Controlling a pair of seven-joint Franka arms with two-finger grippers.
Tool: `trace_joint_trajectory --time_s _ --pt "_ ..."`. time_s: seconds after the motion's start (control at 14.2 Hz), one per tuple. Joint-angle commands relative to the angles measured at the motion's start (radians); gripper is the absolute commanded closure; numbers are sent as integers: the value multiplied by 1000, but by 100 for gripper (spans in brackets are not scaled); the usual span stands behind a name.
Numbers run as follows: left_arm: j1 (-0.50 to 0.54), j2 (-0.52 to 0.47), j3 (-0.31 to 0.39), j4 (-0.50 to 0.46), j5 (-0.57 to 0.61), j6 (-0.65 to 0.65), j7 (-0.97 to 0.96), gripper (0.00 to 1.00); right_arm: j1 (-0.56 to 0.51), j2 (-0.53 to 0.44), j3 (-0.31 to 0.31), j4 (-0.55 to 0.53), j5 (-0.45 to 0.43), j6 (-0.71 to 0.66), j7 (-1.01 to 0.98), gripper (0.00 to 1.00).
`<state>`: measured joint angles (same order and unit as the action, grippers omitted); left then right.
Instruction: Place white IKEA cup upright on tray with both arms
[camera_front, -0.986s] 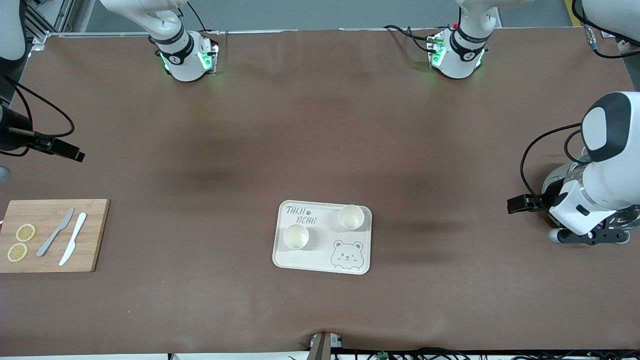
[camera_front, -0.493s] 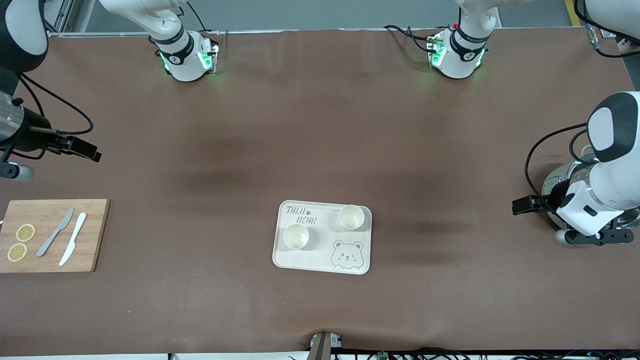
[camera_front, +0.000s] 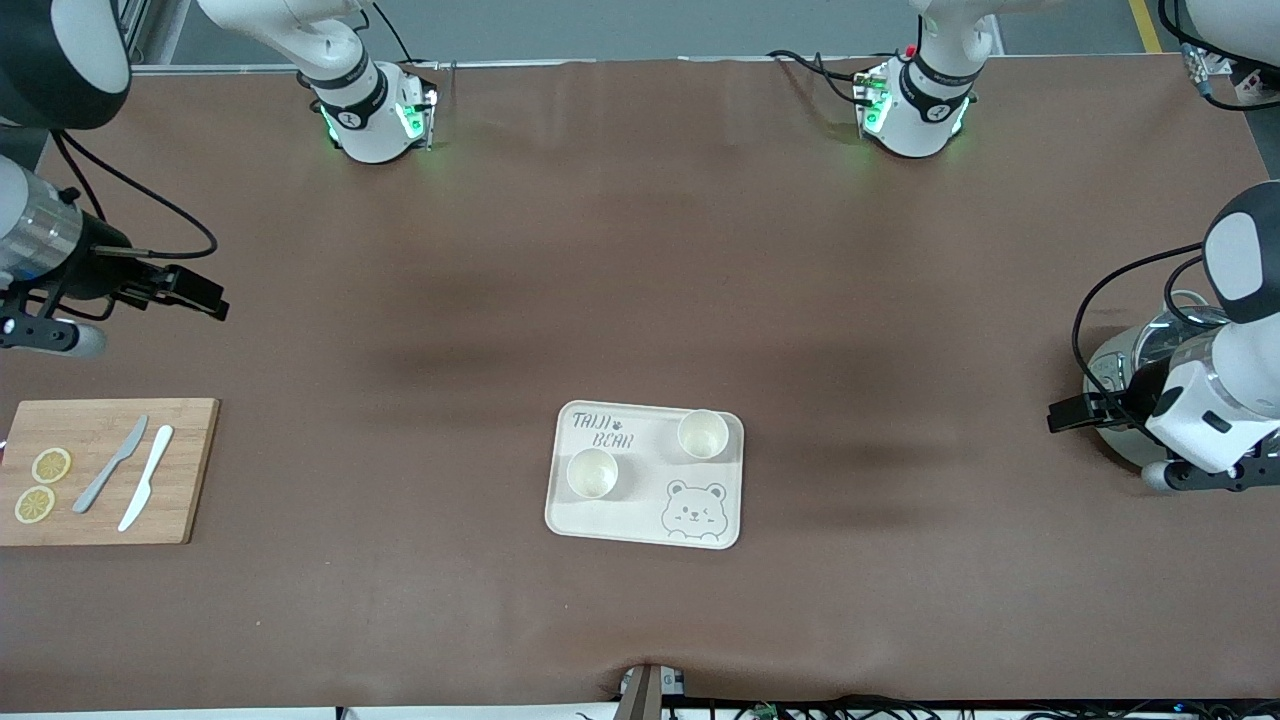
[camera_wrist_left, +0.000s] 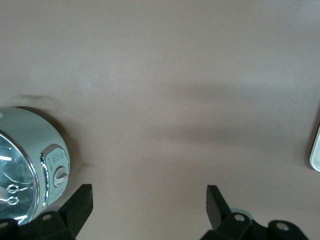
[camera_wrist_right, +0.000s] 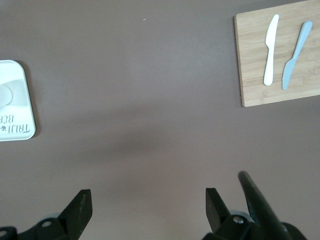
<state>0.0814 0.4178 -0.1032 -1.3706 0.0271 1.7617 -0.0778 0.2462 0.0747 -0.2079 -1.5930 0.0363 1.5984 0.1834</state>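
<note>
Both cups (camera_front: 592, 472) stand upright on the tray (camera_front: 640, 525), well apart from the left gripper (camera_wrist_left: 149, 205) and right gripper (camera_wrist_right: 146, 207), whose fingers are spread empty over bare worktop (camera_front: 640, 250), suggesting the job is done.

**Open brown mat around the tray; clutter only at the table's ends**

The flat cream rectangular tray (camera_front: 645, 520) sits ringed by bare brown table covering (camera_front: 640, 260), open to approach from every side. Two white upright cups (camera_front: 592, 473) (camera_front: 702, 434) occupy its far right corner and the middle of its left side, seen from the front camera. Toward the right arm's end lies a light wooden cutting board (camera_front: 185, 470) carrying two knives (camera_front: 111, 464) and lemon slices (camera_front: 51, 465). At the left arm's end stands a rounded, glass-and-metal appliance (camera_wrist_left: 25, 160), possibly a kettle, beneath the left gripper (camera_wrist_left: 149, 205).
</note>
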Motion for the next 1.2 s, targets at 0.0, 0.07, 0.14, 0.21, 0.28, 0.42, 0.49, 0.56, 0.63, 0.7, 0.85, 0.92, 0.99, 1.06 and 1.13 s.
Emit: trace_joint_trajectory --time_s 0.0,0.07,0.14,0.21,0.28,0.42,0.49,0.56,0.63,0.7,0.85,0.92,0.99,1.06,1.13 --pt "-5 -7 0 -1 1 9 3 0 8 -1 -13 13 -3 -12 1 0" --pt "-14 -7 -1 -1 4 9 -7 0 7 0 -15 13 -3 -12 1 0" --pt "-17 -5 -3 -1 2 9 -10 0 8 -1 -15 13 -3 -12 1 0" --pt "-15 -5 -3 1 -4 9 -16 0 10 -1 -15 10 -3 -17 1 0" --pt "-9 -5 0 8 -6 10 -26 0 7 -3 -13 8 -1 -20 2 0" --pt "3 -2 2 22 -6 13 -28 0 -11 -3 -1 11 -1 -28 1 0" --pt "9 1 4 22 -9 27 -20 0 -33 -4 25 11 -1 -28 1 0" --pt "3 16 4 22 -9 47 -28 0 -85 -4 68 11 1 -28 1 0" --pt "-6 27 2 21 -9 65 -43 0 -152 -3 141 11 2 -28 1 0" --pt "-6 41 -1 21 -9 80 -42 0 -229 -3 221 11 1 -26 1 0" --pt "-5 29 -4 19 -7 84 -33 0 -307 -4 315 11 -3 -26 4 0" --pt "-2 16 -4 19 -6 81 -33 0 -308 -4 315 10 -3 -28 2 0" --pt "0 -3 -4 16 2 76 -30 0 -308 -4 315 10 -3 -29 4 0" --pt "-21 -13 6 12 4 65 -27 0 -306 -4 315 10 -3 -32 4 0" --pt "-85 -14 49 10 5 50 -27 0 -306 -4 315 10 -3 -32 4 0"
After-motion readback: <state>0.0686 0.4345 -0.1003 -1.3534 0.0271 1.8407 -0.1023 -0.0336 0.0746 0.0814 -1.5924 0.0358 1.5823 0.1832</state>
